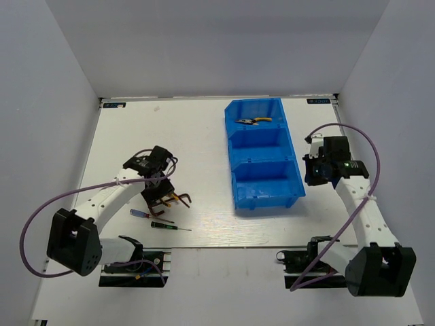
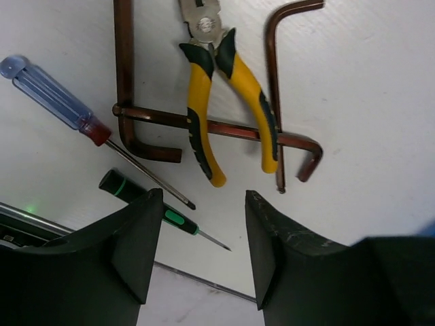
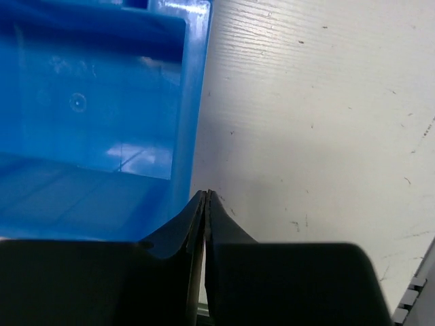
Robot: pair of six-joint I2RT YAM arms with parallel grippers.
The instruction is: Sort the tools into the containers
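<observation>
Hovering with left gripper [image 2: 202,204] spread, pliers [image 2: 197,102] just ahead atop hex keys [image 2: 122,68], seemingly ready to straddle the handles; idling with right gripper [image 3: 206,197] pressed together, bin [image 3: 194,102] at its left.

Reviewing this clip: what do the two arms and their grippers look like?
White links, bulky black joint housings and a looping purple cable on the left arm and right arm. Black wedge-shaped fingers on the left gripper and right gripper. A small green light on the right wrist.

The left arm [image 1: 105,195] and right arm [image 1: 363,217]: white link shells, black joint housings, a purple cable [image 1: 22,239] looping off each. Matte black fingers on left hand [image 2: 204,204], right hand [image 3: 206,197].
</observation>
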